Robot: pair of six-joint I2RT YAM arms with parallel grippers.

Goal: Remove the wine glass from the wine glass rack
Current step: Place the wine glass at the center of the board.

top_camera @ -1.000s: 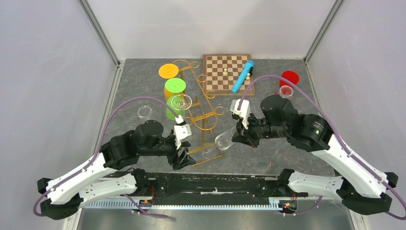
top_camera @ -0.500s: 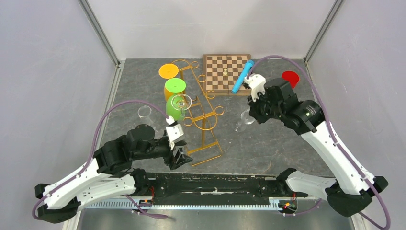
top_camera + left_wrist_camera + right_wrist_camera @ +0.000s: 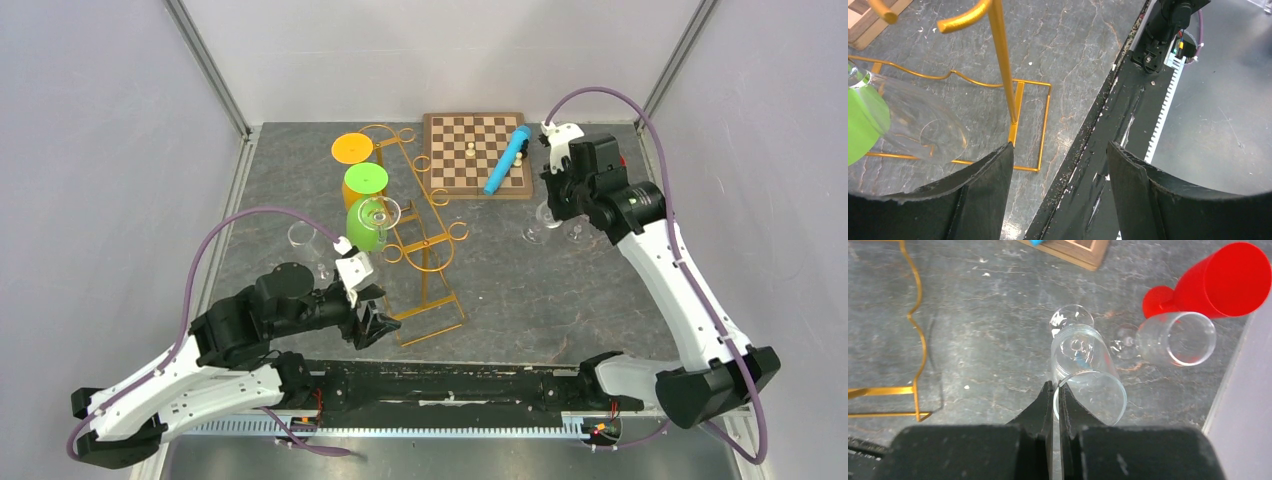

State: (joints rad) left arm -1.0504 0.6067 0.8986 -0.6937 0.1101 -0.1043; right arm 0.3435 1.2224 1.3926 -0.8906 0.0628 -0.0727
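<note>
Nothing to read out here: no word, label, brand or number shows on the wine glass rack [image 3: 1003, 65], the wine glass [image 3: 1083, 362] or the chessboard [image 3: 450, 165], in any view.

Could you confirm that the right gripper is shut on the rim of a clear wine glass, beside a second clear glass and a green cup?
Not quite: the right wrist view shows a red cup, not green. Otherwise yes: the right gripper is shut on the rim of the clear wine glass, beside the second clear glass.
</note>
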